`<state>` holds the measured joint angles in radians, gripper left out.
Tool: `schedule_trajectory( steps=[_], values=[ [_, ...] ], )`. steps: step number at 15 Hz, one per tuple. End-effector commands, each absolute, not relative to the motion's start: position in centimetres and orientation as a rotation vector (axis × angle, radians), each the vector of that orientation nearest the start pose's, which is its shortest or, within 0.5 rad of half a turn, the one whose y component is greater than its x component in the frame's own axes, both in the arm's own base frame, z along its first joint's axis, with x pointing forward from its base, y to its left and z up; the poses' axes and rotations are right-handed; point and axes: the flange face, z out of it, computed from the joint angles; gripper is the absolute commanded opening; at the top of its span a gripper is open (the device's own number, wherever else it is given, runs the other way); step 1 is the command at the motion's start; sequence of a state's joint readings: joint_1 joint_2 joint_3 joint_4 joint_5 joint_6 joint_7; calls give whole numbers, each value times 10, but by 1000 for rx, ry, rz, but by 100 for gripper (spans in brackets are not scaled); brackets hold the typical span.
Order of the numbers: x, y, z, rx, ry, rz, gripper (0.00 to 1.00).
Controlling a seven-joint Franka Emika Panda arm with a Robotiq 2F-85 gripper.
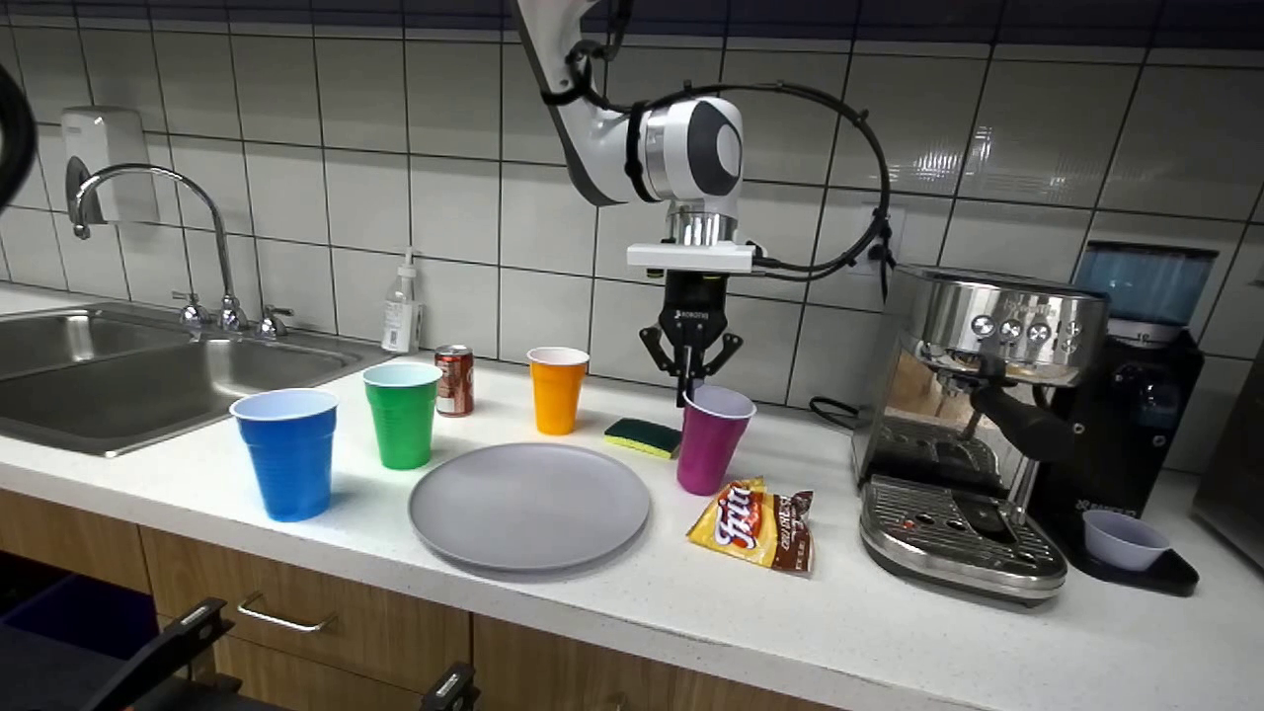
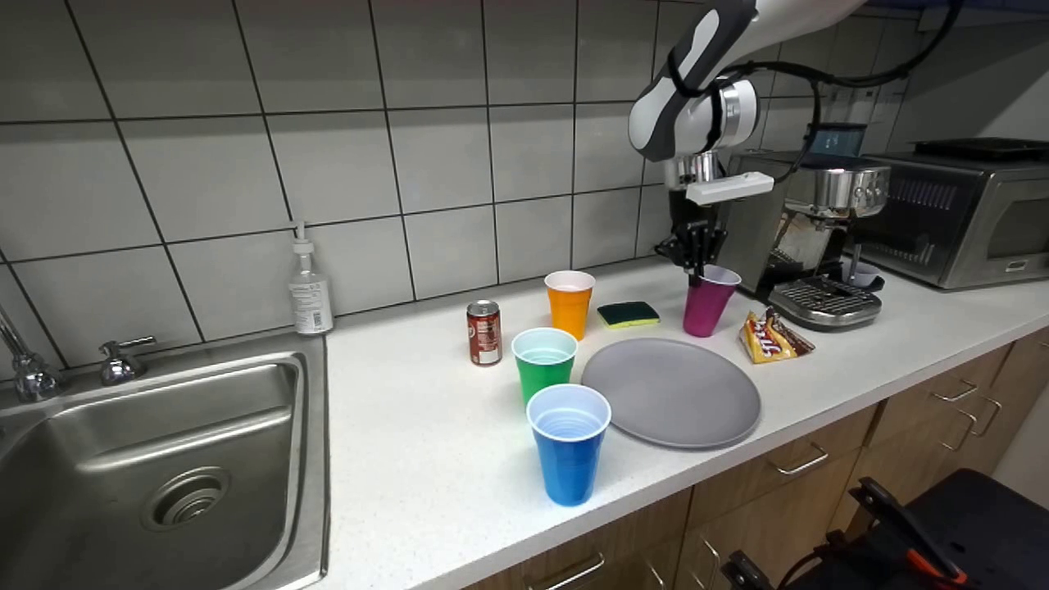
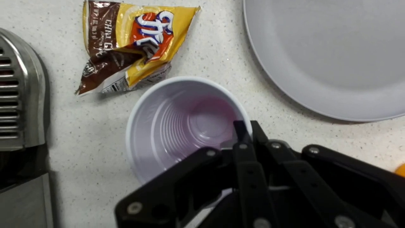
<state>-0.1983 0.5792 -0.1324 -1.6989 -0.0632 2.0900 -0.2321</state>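
Observation:
My gripper is shut on the near wall of a purple cup. In the wrist view, one fingertip is inside the cup and one outside, with the rim between the gripper's tips. The cup is white inside, empty and tilted; I cannot tell whether its base touches the counter. A yellow and brown snack bag lies close beside the cup. A round grey plate lies to the other side. A green and yellow sponge lies behind the plate, near the gripper.
An orange cup, a green cup, a blue cup and a red can stand around the plate. A coffee machine stands beyond the bag. A sink, soap bottle and microwave are farther off.

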Motion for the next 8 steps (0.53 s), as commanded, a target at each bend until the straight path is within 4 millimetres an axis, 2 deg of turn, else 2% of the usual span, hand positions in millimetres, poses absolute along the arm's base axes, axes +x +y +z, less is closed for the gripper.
schedule_trajectory(
  steps=[1, 4, 8],
  values=[
    [610, -202, 272, -3194, 84, 267, 1],
    [600, -195, 285, -3200, 65, 235, 1],
    [575, -178, 294, -3203, 25, 223, 1]
  ],
)
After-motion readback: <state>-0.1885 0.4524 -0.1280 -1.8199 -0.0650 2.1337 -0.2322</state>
